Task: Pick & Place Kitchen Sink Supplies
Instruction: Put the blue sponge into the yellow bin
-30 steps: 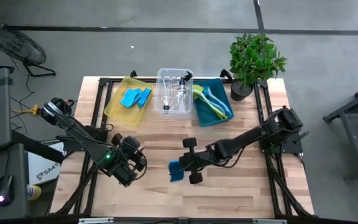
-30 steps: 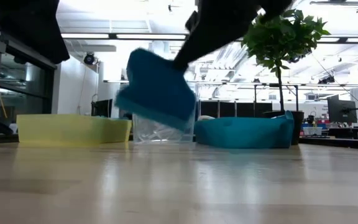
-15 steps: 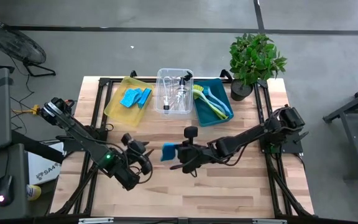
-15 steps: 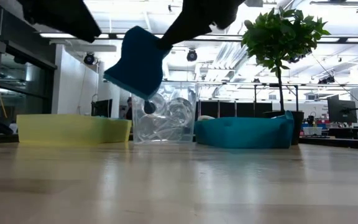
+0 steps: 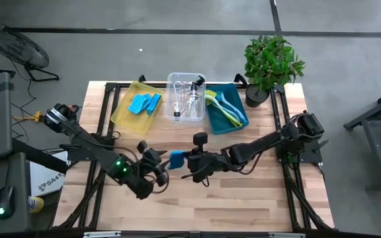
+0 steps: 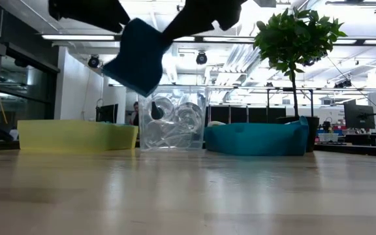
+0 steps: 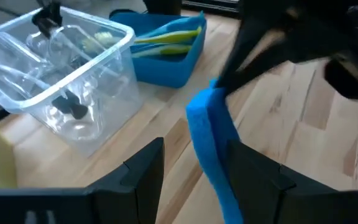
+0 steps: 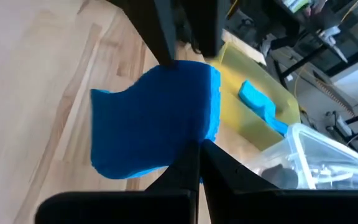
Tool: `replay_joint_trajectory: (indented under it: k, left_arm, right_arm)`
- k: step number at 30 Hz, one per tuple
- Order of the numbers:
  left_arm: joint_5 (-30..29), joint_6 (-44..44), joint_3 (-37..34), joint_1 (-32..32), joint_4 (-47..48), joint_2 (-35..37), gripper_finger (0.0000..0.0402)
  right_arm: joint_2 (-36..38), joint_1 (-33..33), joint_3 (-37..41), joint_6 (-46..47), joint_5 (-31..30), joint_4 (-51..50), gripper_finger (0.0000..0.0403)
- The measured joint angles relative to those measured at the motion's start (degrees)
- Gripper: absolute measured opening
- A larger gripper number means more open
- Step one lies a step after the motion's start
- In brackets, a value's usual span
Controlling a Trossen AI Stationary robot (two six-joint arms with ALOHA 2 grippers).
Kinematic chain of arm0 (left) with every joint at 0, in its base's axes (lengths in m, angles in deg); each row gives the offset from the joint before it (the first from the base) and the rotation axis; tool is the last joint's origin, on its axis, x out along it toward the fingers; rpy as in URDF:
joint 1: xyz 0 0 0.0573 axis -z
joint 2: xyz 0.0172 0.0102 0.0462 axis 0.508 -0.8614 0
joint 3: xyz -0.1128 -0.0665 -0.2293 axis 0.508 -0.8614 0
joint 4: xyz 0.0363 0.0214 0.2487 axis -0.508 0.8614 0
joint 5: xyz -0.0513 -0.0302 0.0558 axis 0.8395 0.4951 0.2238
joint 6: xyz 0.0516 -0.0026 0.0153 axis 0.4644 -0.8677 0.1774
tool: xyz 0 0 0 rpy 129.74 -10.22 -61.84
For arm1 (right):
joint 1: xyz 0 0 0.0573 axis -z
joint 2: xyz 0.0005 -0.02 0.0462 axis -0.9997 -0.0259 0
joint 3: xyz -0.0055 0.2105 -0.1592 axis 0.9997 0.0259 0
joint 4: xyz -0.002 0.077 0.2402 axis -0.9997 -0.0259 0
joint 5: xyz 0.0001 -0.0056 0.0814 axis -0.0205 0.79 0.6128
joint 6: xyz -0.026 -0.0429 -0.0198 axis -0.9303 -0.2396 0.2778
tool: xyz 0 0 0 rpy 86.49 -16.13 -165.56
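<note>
Now R fingers pinch blue sponge edge, its other end btwn L's half-open fingers.

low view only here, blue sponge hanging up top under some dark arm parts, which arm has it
observer: The right gripper has the sponge. Its jaws are shut on one edge, and it holds the sponge above the middle of the table.
operator: and the other dark shape up top left, is that touching it
observer: That is the left gripper. Its wrist view shows the sponge between its open jaws, not clamped. It looks like a handover about to happen, though I can't tell whether either finger already touches the sponge.
</note>
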Motion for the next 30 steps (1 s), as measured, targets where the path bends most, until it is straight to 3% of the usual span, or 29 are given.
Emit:
replay_joint_trajectory:
  k: [13, 20, 24, 30]
  left_arm:
    - [9.16, 7.79, 0.00, -6.76, -6.57, -0.02, 0.0167]
    - [9.73, 7.94, 0.00, -6.91, -6.84, -0.02, 0.0163]
    - [9.88, 7.96, 0.00, -6.91, -7.29, -0.02, 0.0125]
    - [10.57, 7.99, 0.00, -6.91, -7.29, -0.02, 0.0025]
  right_arm:
    - [0.00, 1.45, 0.00, -1.51, 0.39, 1.03, 0.0000]
    - [0.00, 1.60, 0.00, -1.25, 2.42, 0.91, 0.0000]
    - [0.00, 1.60, 0.00, -1.15, 2.57, 0.90, 0.0000]
    - [0.00, 1.60, 0.00, -1.13, 2.59, 0.88, 0.0000]
